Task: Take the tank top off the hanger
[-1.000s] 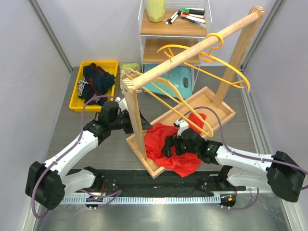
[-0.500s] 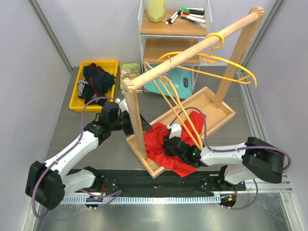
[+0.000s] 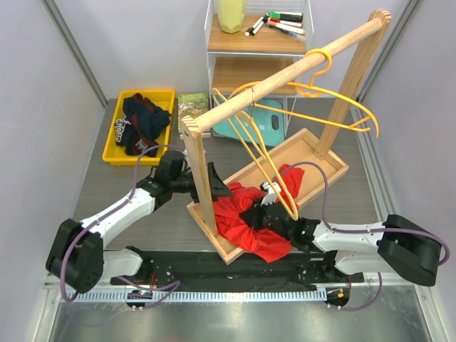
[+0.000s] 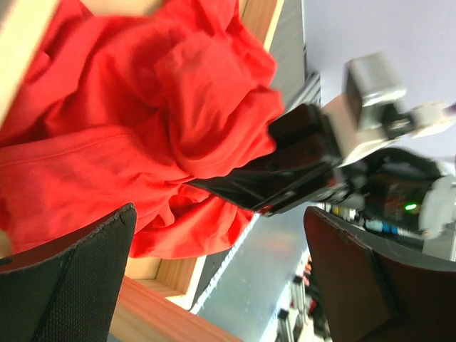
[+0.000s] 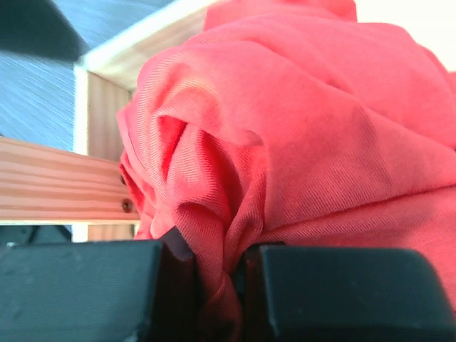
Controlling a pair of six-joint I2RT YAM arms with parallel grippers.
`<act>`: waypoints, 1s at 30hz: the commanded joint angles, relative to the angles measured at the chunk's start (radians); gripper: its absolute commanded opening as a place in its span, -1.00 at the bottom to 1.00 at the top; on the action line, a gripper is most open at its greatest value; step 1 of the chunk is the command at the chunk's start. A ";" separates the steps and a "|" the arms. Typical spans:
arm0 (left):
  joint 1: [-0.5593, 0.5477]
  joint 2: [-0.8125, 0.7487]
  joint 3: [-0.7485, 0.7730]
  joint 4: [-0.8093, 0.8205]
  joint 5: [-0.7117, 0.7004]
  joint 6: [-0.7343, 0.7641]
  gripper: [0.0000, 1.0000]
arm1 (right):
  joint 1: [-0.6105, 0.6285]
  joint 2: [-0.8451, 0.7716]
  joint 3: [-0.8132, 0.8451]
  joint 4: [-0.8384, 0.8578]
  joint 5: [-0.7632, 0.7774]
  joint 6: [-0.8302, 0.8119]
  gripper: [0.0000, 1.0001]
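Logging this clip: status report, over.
Right gripper shut on red tank top. Left gripper open, facing it. Yellow hanger crosses it, rack post beside.

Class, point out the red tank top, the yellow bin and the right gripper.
red tank top (image 3: 231, 217), top view, bunched left fold
yellow bin (image 3: 153, 92), top view, far rim
right gripper (image 5: 217, 263), right wrist view, between its fingertips

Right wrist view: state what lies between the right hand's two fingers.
A fold of the red tank top, pinched by the right hand; the right wrist view shows it.
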 commanded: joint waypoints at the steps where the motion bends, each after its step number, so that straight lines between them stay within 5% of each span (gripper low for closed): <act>1: -0.049 0.072 0.019 0.089 0.100 0.006 0.99 | -0.038 -0.038 0.012 0.139 -0.111 -0.002 -0.98; 8: -0.080 0.115 0.019 0.158 0.074 -0.019 1.00 | -0.064 -0.055 0.062 0.152 -0.258 -0.003 -0.98; 13: -0.082 0.163 -0.045 0.358 0.086 -0.148 0.96 | -0.065 -0.041 0.063 0.182 -0.332 -0.012 -0.98; 21: -0.091 0.152 -0.052 0.400 0.087 -0.184 0.44 | -0.064 -0.050 0.043 0.219 -0.346 -0.006 -0.98; 27: -0.091 0.137 -0.088 0.536 0.133 -0.276 -0.13 | -0.064 -0.055 0.054 0.210 -0.321 -0.014 -0.97; 28: -0.091 0.137 -0.088 0.544 0.136 -0.289 -0.34 | -0.064 -0.058 0.057 0.204 -0.315 -0.011 -0.92; 30: -0.091 0.132 -0.096 0.558 0.138 -0.297 -0.43 | -0.065 -0.062 0.062 0.181 -0.294 -0.012 -0.87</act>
